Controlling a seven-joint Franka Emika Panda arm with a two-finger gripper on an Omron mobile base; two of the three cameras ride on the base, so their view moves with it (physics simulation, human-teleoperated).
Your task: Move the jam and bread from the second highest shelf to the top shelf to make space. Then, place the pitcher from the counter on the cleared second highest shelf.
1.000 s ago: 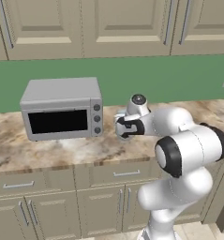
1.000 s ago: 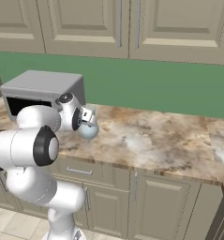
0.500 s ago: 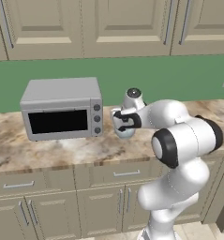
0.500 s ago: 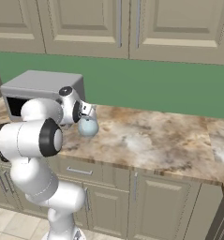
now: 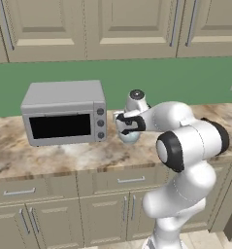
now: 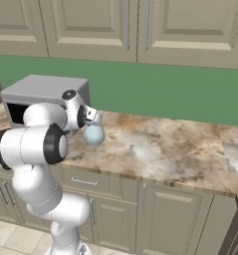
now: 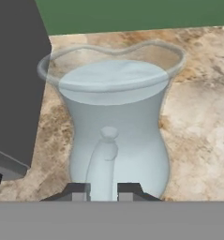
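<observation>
Tool [image 7: 103, 191] – clamped on pitcher [image 7: 114, 126] handle

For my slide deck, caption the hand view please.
Claw shut on the pale blue pitcher's handle, counter beneath, microwave alongside.

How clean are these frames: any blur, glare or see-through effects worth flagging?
Left base view: sharp, flat even light, no glare on the microwave. Right base view: the pitcher casts barely any shadow on the counter. Hand view: pitcher is translucent, its handle showing pale at the gripper; coarse counter texture, no motion blur.
</observation>
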